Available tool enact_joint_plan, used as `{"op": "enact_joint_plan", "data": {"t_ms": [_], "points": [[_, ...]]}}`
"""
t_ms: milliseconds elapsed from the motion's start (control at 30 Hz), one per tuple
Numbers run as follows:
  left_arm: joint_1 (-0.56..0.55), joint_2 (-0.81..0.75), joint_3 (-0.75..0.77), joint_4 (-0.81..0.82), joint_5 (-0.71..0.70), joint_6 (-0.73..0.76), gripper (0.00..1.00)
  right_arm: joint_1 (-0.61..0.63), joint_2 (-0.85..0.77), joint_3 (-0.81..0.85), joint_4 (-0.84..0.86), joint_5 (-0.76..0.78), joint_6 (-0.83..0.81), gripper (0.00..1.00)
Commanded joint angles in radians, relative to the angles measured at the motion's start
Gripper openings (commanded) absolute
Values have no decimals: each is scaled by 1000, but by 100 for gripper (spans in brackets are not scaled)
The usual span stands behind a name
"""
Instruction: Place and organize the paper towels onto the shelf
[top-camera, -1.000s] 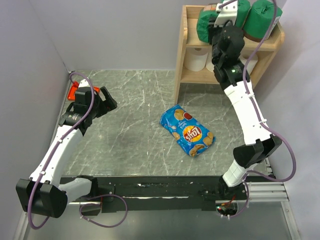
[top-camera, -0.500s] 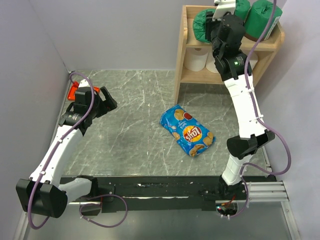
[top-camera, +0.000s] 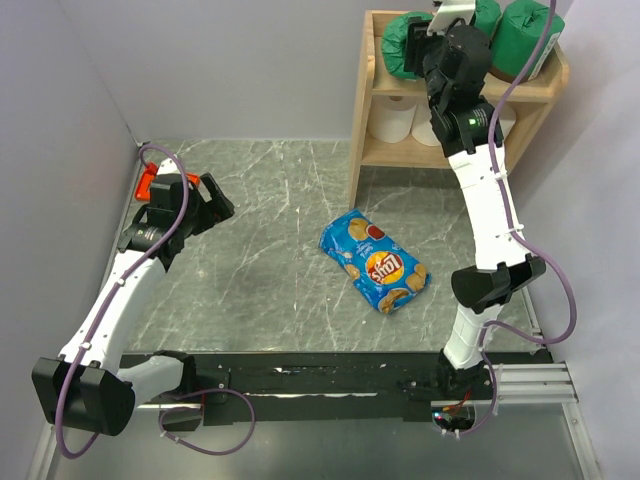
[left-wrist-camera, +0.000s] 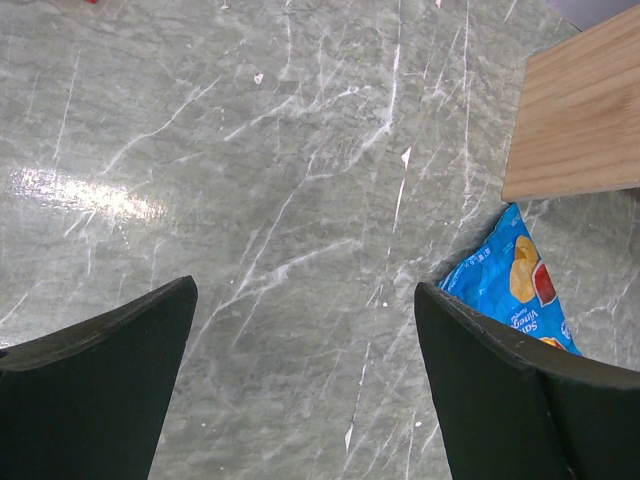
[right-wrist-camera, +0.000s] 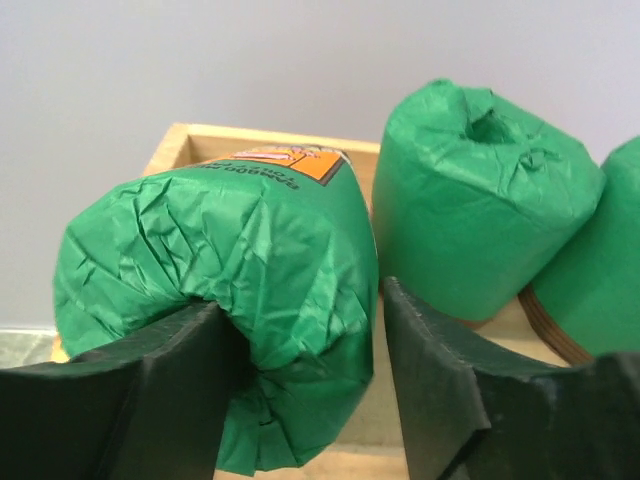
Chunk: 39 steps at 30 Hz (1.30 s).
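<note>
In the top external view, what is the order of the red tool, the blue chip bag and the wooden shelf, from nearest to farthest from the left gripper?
Taken from the left gripper:
1. red tool, close beside the arm at the table's left edge.
2. blue chip bag, in the middle of the table, to the right.
3. shelf, at the far right corner.

Three green rolls (right-wrist-camera: 230, 300), two white rolls (top-camera: 394, 120) (perhaps a third, hidden), one chip bag (top-camera: 377, 262), one shelf (top-camera: 362, 110).
</note>
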<state>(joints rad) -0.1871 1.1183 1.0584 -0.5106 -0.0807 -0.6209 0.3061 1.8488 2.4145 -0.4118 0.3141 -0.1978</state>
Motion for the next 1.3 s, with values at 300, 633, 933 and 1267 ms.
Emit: {"op": "enact_joint_plan", "data": {"t_ms": [300,633,933,1267], "points": [[-2,-11,0,35,-16,9,96,-50,87,136,200,-56,23,69],[-2,-8,0,37,-17,7,96,-78,63,130,235,-161,38,73],[-2,-5,0,35,-22,9,96,-81,38,121,235,-170,29,68],[-2,-5,0,37,-5,21,97,-76,-63,30,185,-205,49,67]]}}
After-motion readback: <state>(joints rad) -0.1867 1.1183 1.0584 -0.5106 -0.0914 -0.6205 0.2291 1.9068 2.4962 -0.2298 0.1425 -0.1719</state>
